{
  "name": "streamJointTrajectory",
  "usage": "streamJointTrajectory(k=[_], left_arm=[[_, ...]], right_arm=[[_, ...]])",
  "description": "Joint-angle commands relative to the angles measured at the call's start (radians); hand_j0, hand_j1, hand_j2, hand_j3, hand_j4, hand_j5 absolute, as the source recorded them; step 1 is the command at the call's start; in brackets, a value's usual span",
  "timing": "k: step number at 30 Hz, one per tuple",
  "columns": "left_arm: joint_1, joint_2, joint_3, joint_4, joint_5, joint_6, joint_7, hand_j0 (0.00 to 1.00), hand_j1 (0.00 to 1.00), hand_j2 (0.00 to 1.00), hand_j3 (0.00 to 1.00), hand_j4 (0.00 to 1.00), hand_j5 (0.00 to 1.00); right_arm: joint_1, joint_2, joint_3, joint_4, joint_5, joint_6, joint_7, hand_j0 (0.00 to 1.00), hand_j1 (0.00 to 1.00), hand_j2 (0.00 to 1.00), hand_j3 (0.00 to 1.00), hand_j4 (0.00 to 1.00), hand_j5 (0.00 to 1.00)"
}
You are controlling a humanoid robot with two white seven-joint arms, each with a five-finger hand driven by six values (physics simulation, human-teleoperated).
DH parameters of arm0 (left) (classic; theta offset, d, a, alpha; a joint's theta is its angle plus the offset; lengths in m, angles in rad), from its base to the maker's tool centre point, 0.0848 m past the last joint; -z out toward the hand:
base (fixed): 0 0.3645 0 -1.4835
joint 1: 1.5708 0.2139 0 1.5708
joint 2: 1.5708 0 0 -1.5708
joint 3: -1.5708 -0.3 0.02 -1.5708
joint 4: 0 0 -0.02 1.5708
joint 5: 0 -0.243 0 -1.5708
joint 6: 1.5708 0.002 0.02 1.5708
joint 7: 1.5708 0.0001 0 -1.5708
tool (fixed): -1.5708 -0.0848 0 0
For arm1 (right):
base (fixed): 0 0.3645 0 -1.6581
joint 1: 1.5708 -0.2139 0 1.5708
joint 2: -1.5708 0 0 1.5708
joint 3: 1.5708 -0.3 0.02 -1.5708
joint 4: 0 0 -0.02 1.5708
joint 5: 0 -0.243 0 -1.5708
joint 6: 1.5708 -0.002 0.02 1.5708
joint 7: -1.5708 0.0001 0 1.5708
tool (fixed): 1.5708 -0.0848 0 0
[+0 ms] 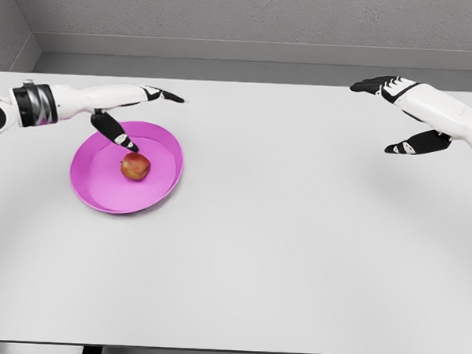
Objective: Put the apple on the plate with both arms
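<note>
While the head view is looking down over everything, these lines are telling what is showing in it.

Head view, tabletop [280, 249]: a wide white surface is filling most of the picture, with grey walls standing behind its far edge.

Head view, plate [94, 190]: a round magenta dish with a raised rim is sitting on the left part of the tabletop, tilting slightly in the render toward the viewer.

Head view, apple [134, 167]: a red-and-yellow fruit is lying inside the plate, a little toward the far right of its middle, resting on the plate's floor and apart from the rim.

Head view, left hand [129, 117]: the arm is coming in from the left edge and reaching across the far rim of the plate. The fingers are spreading wide and gripping nothing; one dark finger is pointing out to the right above the plate's far edge, and the thumb is angling down with its tip just beside the top of the apple. Whether that tip is touching the fruit is not something the picture is settling.

Head view, right hand [407, 114]: the arm is coming in from the right edge and hovering over the far right part of the tabletop, well apart from the plate and the apple. Its fingers are spreading wide too, with the long fingers pointing left and the thumb hanging lower, and nothing is lying between them.
</note>
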Motion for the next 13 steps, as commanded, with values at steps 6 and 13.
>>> streamJointTrajectory(k=[6,13], left_arm=[[-0.003,0.0,0.103,0.159,0.016,0.003,0.0,1.0,1.0,1.0,1.0,1.0,1.0],[-0.003,0.002,0.107,0.204,0.016,0.003,0.0,1.0,1.0,1.0,1.0,1.0,1.0]], right_arm=[[0.0,-0.001,0.0,0.0,-0.007,0.003,-0.001,1.0,1.0,1.0,1.0,1.0,1.0],[0.005,-0.001,0.0,0.0,-0.007,0.003,-0.001,1.0,1.0,1.0,1.0,1.0,1.0]])
